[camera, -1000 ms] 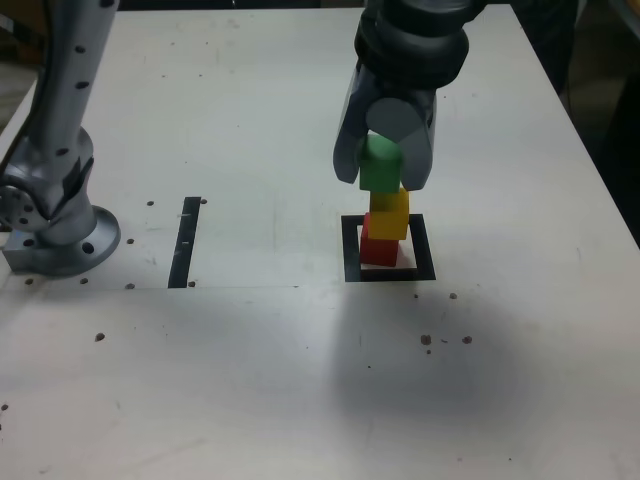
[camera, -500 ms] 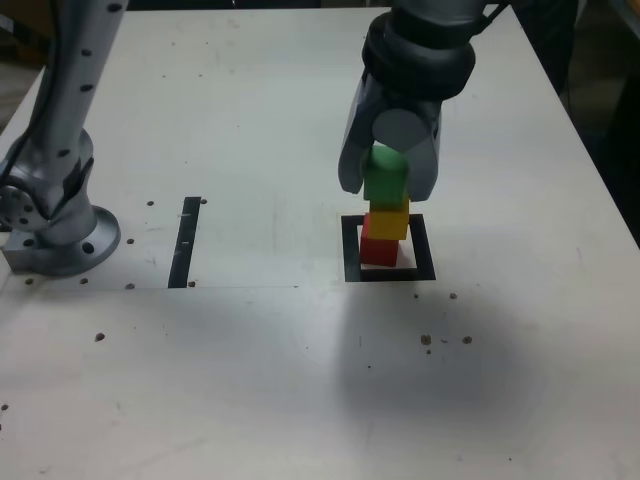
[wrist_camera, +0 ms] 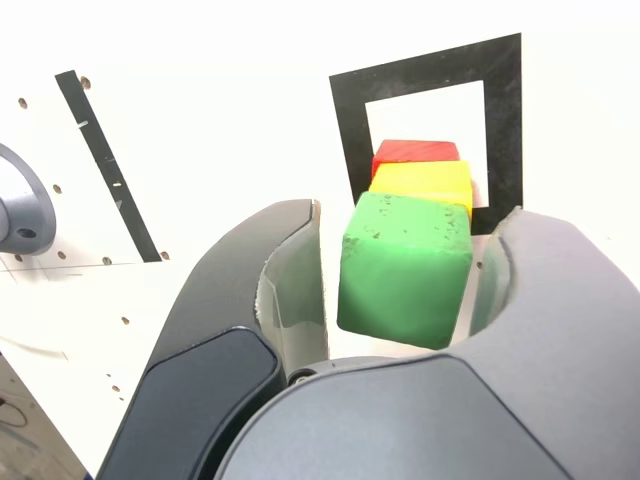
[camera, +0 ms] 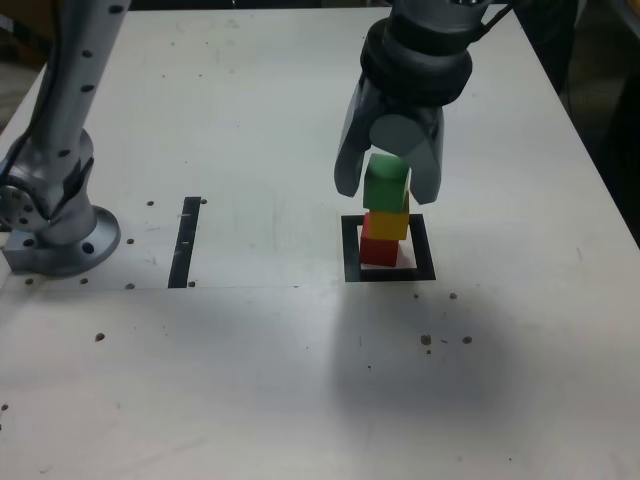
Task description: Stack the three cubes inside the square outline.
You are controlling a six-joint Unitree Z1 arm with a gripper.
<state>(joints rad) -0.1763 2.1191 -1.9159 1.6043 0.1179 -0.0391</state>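
Cubes stacked in square outline [camera: 389, 249]: red [camera: 378, 249], yellow [camera: 388, 224], green [camera: 386, 185] topmost; end effector [camera: 388, 187] open around green.

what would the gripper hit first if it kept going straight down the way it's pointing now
Probably the green cube between its open fingers; the gripper straddles it. That cube sits on the yellow cube and red cube, so the palm would likely press on the stack.

No readable text or labels anywhere
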